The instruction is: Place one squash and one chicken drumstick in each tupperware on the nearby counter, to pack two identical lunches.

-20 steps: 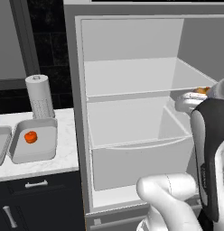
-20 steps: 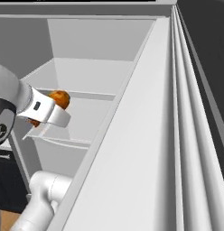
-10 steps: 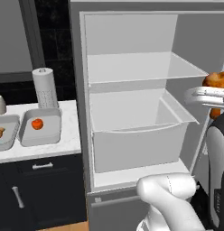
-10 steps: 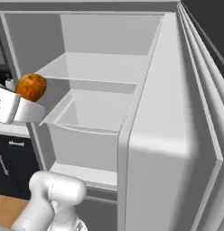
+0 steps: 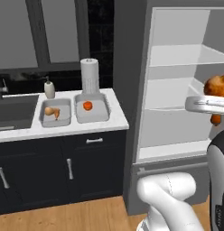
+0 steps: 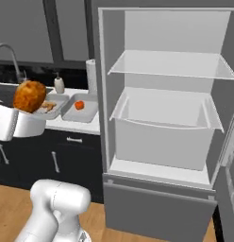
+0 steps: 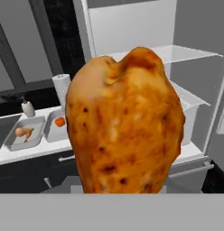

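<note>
White marble counter [image 5: 64,130] – dark cabinets [image 5: 59,169]

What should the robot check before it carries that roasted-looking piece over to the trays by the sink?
1. Drumstick in the gripper: ok, held up in front of the open fridge.
2. Fingers closed firmly on it: cannot tell, the meat hides them.
3. Left tray: ok, it holds one pale brown piece, looks like a squash, and a drumstick.
4. Right tray: not ok yet, it holds an orange squash and no drumstick.
5. Way to the right tray: looks ok, though the paper towel roll stands just behind it.
6. Fridge door: not ok, open.
</note>
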You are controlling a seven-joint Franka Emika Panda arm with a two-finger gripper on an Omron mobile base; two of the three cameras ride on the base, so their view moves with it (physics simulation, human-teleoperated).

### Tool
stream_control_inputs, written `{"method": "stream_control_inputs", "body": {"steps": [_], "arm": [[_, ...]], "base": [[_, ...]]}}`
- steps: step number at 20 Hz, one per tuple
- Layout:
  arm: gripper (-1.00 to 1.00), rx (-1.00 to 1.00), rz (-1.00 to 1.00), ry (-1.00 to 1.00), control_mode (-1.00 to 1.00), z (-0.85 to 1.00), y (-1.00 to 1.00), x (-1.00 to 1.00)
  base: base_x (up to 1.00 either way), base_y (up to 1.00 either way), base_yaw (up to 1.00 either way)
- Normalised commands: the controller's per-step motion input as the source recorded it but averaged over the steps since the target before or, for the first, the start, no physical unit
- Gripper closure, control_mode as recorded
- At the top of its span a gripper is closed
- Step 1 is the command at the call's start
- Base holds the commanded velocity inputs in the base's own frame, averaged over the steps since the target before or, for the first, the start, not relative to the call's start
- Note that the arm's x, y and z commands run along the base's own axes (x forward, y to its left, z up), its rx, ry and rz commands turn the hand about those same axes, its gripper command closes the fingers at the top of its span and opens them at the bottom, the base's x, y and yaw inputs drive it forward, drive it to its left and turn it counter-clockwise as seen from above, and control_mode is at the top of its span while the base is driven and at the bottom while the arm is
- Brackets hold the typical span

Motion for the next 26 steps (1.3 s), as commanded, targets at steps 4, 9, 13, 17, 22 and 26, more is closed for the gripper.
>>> {"method": "stream_control_inputs", "body": {"steps": [4,9,13,17,22,26], "arm": [[1.0,0.0,0.0,0.0,1.0,0.0,0.0,0.0],[1.0,0.0,0.0,0.0,1.0,0.0,0.0,0.0],[1.0,0.0,0.0,0.0,1.0,0.0,0.0,0.0],[1.0,0.0,0.0,0.0,1.0,0.0,0.0,0.0],[1.0,0.0,0.0,0.0,1.0,0.0,0.0,0.0],[1.0,0.0,0.0,0.0,1.0,0.0,0.0,0.0]], "base": [[0.02,1.0,0.0],[0.13,0.94,-0.05],[0.78,0.53,-0.14],[0.69,0.25,-0.17],[0.63,-0.01,-0.09],[0.77,-0.2,0.0]]}}
